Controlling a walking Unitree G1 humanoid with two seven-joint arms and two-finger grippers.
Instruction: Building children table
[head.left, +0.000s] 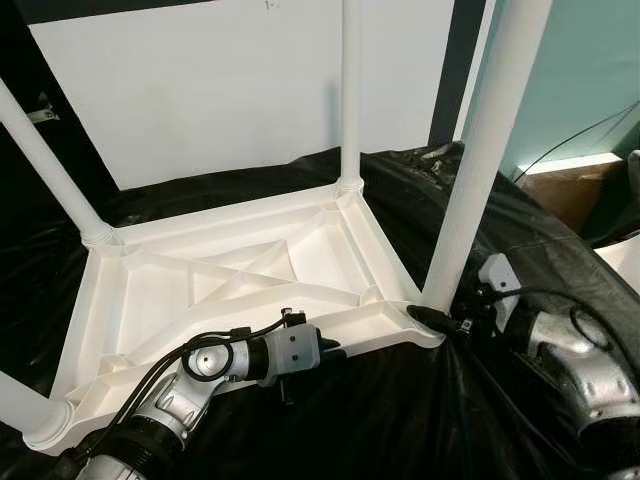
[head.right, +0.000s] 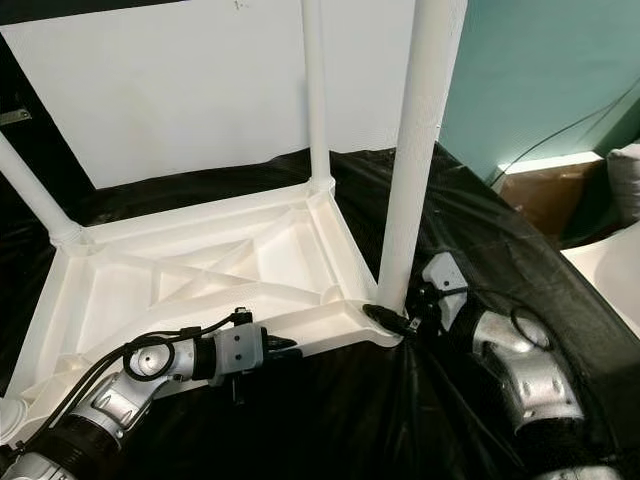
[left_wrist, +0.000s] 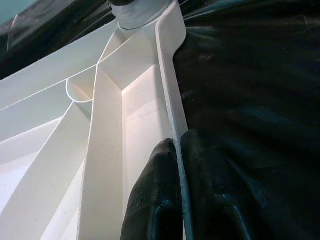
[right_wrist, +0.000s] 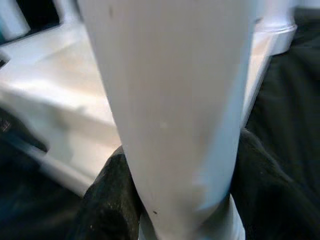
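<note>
The white children's table top (head.left: 200, 290) lies upside down on a black sheet, ribs facing up. A leg stands in each corner socket: far left (head.left: 50, 160), far right (head.left: 350, 90), near right (head.left: 480, 150) and near left (head.left: 15, 400). My left gripper (head.left: 335, 347) is shut on the near rim (left_wrist: 170, 100) of the top, one black finger (left_wrist: 155, 200) inside the rim and the other outside. At the foot of the near right leg (right_wrist: 170, 100), my right gripper (head.left: 440, 318) is shut on it, with fingers (right_wrist: 107, 200) on both sides just above the socket.
The black sheet (head.left: 400, 420) covers the work surface and is creased around the table. A white panel (head.left: 200, 90) stands behind. A brown cardboard box (head.left: 580, 190) and a cable sit at the right below a teal wall.
</note>
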